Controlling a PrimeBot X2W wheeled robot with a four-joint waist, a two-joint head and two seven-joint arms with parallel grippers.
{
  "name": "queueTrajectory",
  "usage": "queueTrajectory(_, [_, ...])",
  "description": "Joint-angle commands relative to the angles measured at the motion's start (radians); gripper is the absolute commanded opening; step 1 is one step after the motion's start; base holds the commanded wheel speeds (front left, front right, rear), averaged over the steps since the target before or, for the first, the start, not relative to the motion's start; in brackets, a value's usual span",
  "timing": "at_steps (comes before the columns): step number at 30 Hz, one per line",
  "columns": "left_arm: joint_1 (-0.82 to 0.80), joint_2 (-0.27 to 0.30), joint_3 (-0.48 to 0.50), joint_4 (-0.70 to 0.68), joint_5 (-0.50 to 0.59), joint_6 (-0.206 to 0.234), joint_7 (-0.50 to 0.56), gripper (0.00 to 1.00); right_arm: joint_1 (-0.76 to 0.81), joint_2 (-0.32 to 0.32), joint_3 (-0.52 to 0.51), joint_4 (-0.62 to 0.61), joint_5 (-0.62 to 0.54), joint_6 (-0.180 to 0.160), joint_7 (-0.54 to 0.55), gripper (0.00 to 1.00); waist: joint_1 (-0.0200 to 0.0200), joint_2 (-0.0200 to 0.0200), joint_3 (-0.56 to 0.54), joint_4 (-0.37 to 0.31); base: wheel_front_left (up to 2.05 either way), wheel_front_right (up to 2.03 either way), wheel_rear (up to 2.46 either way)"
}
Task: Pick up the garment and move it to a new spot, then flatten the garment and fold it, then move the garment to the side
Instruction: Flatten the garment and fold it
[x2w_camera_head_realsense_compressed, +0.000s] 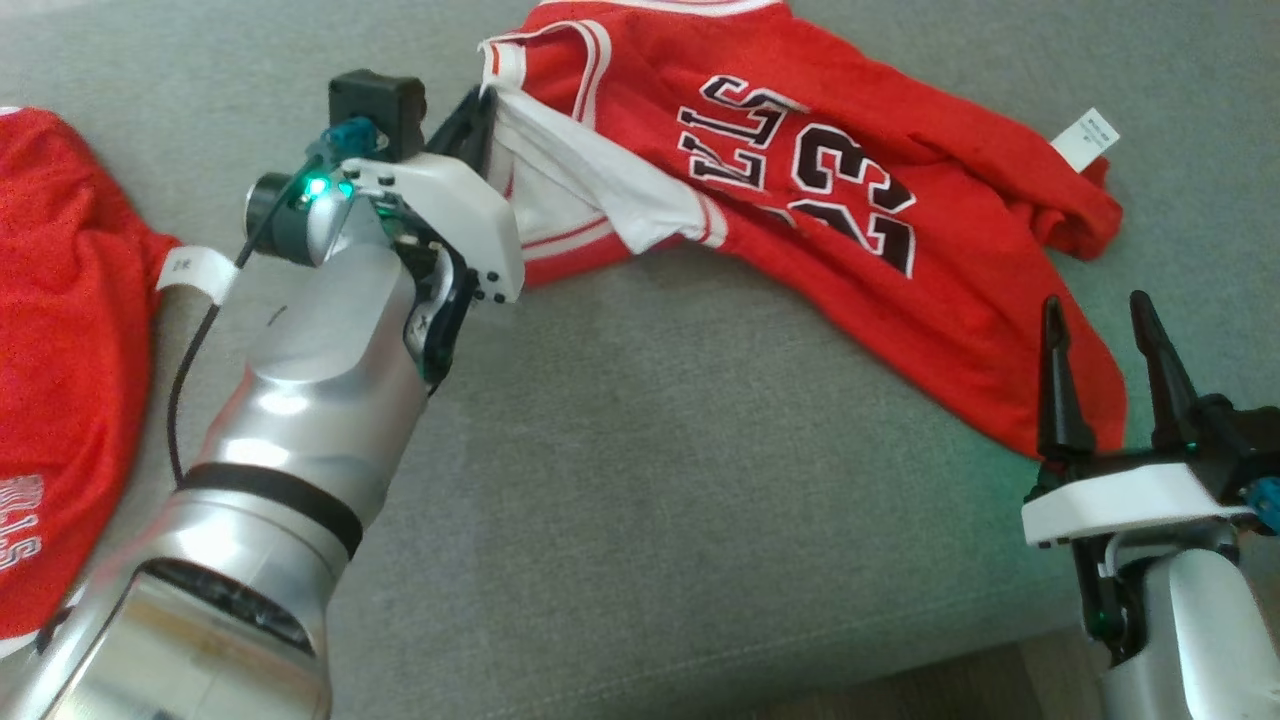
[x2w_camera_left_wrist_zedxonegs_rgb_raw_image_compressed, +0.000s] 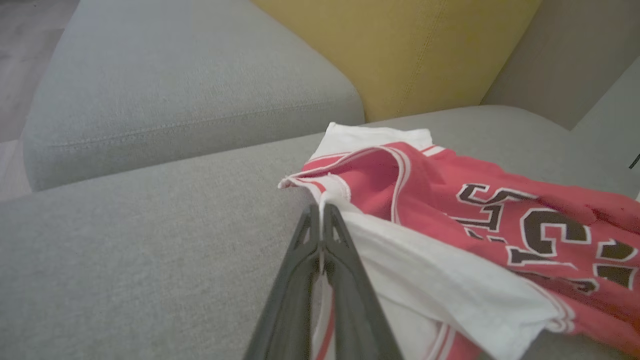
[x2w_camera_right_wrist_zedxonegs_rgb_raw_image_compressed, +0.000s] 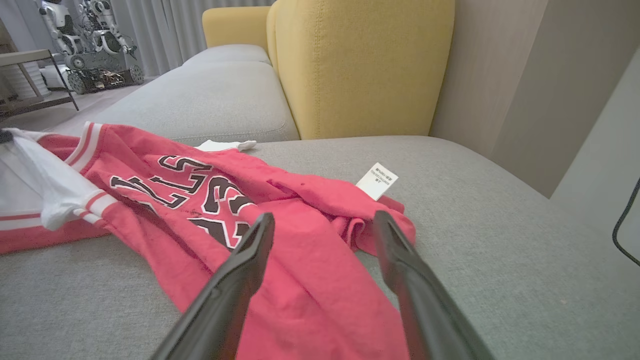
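The garment (x2w_camera_head_realsense_compressed: 900, 260) is a red jersey with white trim and dark lettering, spread crumpled across the grey sofa cushion (x2w_camera_head_realsense_compressed: 640, 430). My left gripper (x2w_camera_head_realsense_compressed: 487, 98) is shut on its white-trimmed edge at the upper left; in the left wrist view the gripper (x2w_camera_left_wrist_zedxonegs_rgb_raw_image_compressed: 320, 210) has its fingers pressed together with the garment's (x2w_camera_left_wrist_zedxonegs_rgb_raw_image_compressed: 500, 200) cloth pinched between them. My right gripper (x2w_camera_head_realsense_compressed: 1100, 330) stands open at the lower right, its tips just over the jersey's near red edge. In the right wrist view this gripper (x2w_camera_right_wrist_zedxonegs_rgb_raw_image_compressed: 322, 220) has the garment (x2w_camera_right_wrist_zedxonegs_rgb_raw_image_compressed: 165, 200) lying beneath and beyond its fingers.
A second red jersey (x2w_camera_head_realsense_compressed: 60, 350) lies at the left edge of the cushion. A white tag (x2w_camera_head_realsense_compressed: 1085, 138) sticks out of the garment's far right side. The yellow backrest (x2w_camera_right_wrist_zedxonegs_rgb_raw_image_compressed: 360, 65) rises behind the seat. The cushion's front edge and wood floor (x2w_camera_head_realsense_compressed: 950, 690) are at the lower right.
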Motion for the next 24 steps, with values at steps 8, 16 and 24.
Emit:
queueTrajectory(8, [0.012, 0.055, 0.002, -0.028, 0.022, -0.044, -0.024, 0.00, -0.007, -0.007, 0.008, -0.023, -0.017, -0.001, 0.016, 1.00, -0.0001, 0.0000, -0.077, 0.070, 0.00, 0.00, 0.00])
queueTrajectory(16, [0.193, 0.083, -0.063, -0.077, 0.033, -0.092, -0.017, 0.00, 0.037, -0.007, 0.001, 0.006, -0.007, -0.001, 0.022, 1.00, -0.0001, 0.0000, -0.161, 0.143, 0.00, 0.00, 0.00])
queueTrajectory(24, [0.366, 0.123, -0.097, -0.209, 0.046, -0.036, -0.017, 1.00, 0.064, -0.007, 0.003, 0.030, 0.000, -0.001, 0.032, 1.00, -0.0001, 0.0000, -0.222, 0.191, 0.00, 0.00, 0.00])
